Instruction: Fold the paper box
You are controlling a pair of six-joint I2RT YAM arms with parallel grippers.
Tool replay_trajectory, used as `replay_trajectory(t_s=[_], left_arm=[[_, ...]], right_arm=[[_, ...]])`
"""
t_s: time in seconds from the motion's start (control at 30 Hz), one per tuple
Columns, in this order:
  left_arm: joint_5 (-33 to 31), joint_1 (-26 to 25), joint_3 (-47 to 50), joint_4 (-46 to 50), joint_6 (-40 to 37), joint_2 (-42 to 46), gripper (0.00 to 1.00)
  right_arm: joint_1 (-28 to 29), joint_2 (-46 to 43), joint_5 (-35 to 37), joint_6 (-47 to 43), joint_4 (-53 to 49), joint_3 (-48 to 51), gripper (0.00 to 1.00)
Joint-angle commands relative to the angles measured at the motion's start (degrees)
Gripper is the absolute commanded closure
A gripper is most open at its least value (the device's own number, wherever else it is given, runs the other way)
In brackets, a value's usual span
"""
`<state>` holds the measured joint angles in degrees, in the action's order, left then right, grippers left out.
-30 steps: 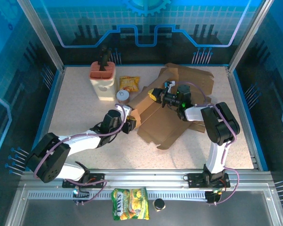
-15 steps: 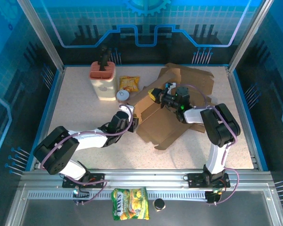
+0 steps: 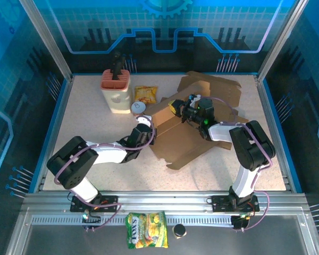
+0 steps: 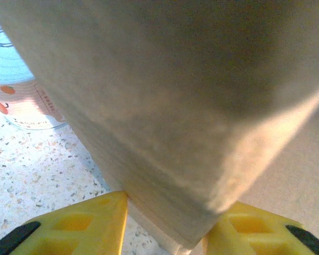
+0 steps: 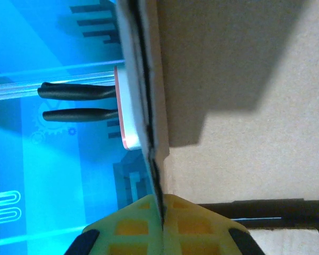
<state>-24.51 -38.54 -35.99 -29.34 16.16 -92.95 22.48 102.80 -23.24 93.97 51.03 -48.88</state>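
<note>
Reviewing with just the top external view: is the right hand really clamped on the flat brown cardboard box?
Observer: Yes. The right wrist view shows the right hand closed tight on one thin edge of the flat brown cardboard box.
Operator: And the left hand?
Observer: The left hand straddles a doubled cardboard fold, and both yellow fingers touch it.
Operator: Anything close by?
Observer: A round light-blue-topped container with orange fruit print sits just beyond that fold.
</note>
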Motion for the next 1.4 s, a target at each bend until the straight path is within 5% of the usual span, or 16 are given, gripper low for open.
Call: replay_trajectory(t_s=[0.0,0.23,0.5,0.7,1.0,1.07,1.2,1.37], left_arm=[[-2.78,-0.64,-3.06,-2.98,0.49,-2.33,0.59],[-4.29,-0.80,-4.80,-3.50,0.27,-4.83,0.63],[-3.77,-1.12,-6.52,-4.13,-0.37,-6.66,0.81],[-5.18,-1.16,-7.50,-4.60,-2.51,-7.09,0.65],[-4.73,0.20,-10.96,-3.88,-2.76,-9.53,0.63],[-4.93,0.22,-11.44,-3.60,-1.99,-9.86,0.69],[-6.61,0.19,-12.08,-3.10,-0.06,-10.34,0.99],[-8.35,0.14,-13.30,0.11,1.93,-9.61,1.00]], right_arm=[[2.03,-1.63,0.33,1.59,-3.20,0.72,1.00],[2.22,-2.81,0.35,1.85,-5.40,-0.07,1.00],[2.13,-3.27,0.16,2.23,-6.62,-0.77,1.00],[1.96,-3.62,-0.31,2.62,-7.85,-0.84,1.00],[1.87,-3.40,-0.57,3.11,-8.17,-0.40,1.00],[1.87,-3.52,-0.58,3.01,-8.48,-0.60,1.00],[1.72,-3.65,-0.44,3.13,-8.75,-0.77,1.00],[1.60,-4.69,0.06,2.88,-10.25,-1.09,1.00]])
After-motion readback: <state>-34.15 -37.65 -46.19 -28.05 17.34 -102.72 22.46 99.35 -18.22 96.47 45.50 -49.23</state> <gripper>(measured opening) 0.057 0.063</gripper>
